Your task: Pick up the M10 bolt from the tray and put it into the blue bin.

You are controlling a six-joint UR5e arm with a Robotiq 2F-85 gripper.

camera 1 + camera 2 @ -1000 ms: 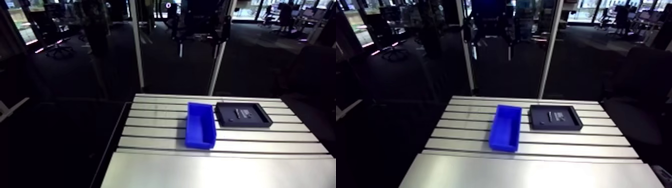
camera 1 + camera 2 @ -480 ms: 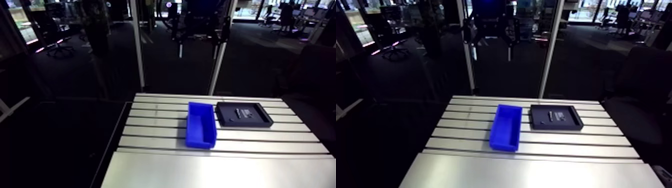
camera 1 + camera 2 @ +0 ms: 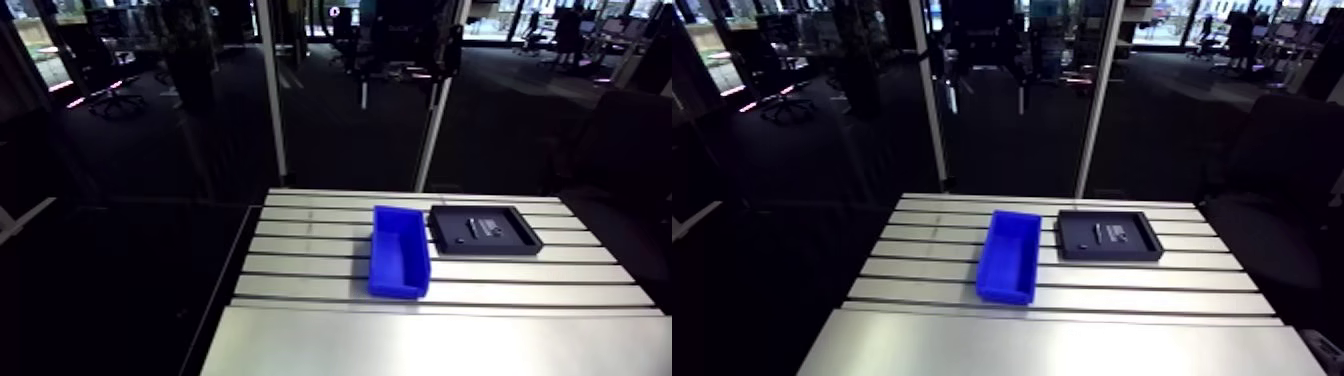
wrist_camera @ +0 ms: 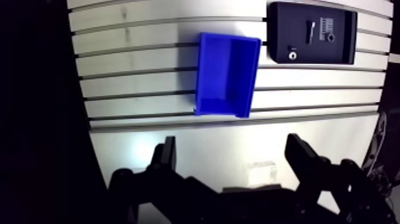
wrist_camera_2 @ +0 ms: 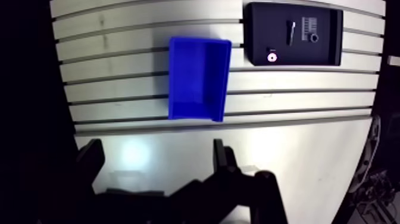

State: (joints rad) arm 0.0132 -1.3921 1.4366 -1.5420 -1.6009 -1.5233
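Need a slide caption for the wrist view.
Open gripper above slotted table, blue bin ahead, black tray beside it.

On the table (image 3: 450, 340) the bin (image 3: 400, 262) stood near the middle, its long side running front to back. The tray (image 3: 485, 229) lay just to its right, beside the bin's rear half, with a narrow gap between them. In the tray lay the bolt (image 4: 309, 31), with a few small parts (image 4: 292, 55) near it.

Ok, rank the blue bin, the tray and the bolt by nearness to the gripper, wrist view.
1. Blue bin, straight ahead of the open gripper.
2. Tray, farther ahead, beside the bin.
3. Bolt, inside the tray, past its near rim.
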